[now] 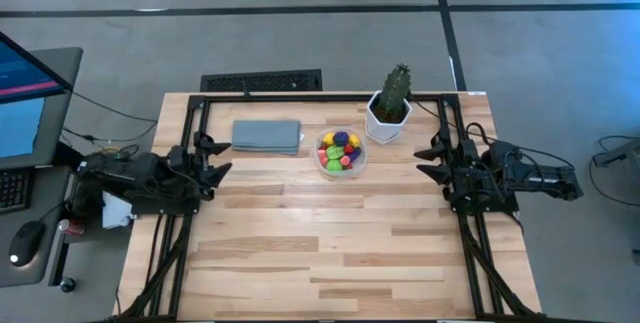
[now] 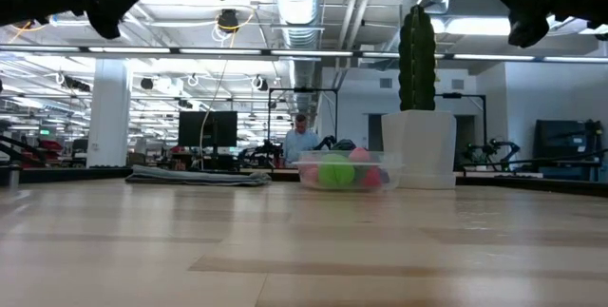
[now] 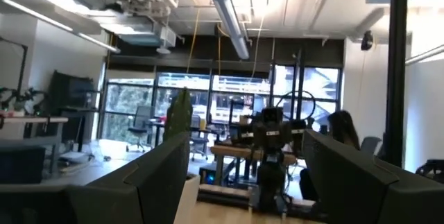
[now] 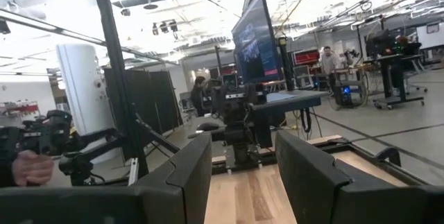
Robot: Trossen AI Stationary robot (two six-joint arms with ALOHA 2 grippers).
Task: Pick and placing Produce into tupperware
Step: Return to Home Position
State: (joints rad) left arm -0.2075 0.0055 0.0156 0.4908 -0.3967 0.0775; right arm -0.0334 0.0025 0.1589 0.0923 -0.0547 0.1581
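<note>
Your tupperware [image 1: 322,163] stood upright and uncovered on the table [image 1: 340,253], toward twelve o'clock from its middle; the produce [image 1: 340,149] lay heaped inside it, yellow, green, purple and red pieces crowded together. Only the high view let you look down into the heap and tell the colours apart; the low view gave you the clear wall side-on, with a green ball and pinkish shapes showing through.

The white pot [image 1: 384,126] with its cactus [image 1: 398,85] stood just beside the container at about two o'clock; from above the two were apart, though the low view made them overlap. The folded cloth [image 1: 267,135] lay flat near the container at about nine o'clock.

Your left gripper [image 1: 226,157] hung at the table's nine o'clock edge and your right gripper [image 1: 422,161] at its three o'clock edge, facing each other, each well apart from the container. Both claws were partly open and held nothing; the low view caught only their dark tips in its top corners, above the wood.

The left wrist view looked between its own partly open fingers to the cactus and the right arm beyond. The right wrist view looked across to the left arm and a monitor [image 4: 257,40], and alone showed what looked like a person's hand [image 4: 24,167] at its edge. The low view showed a person [image 2: 300,139] far behind the table.
</note>
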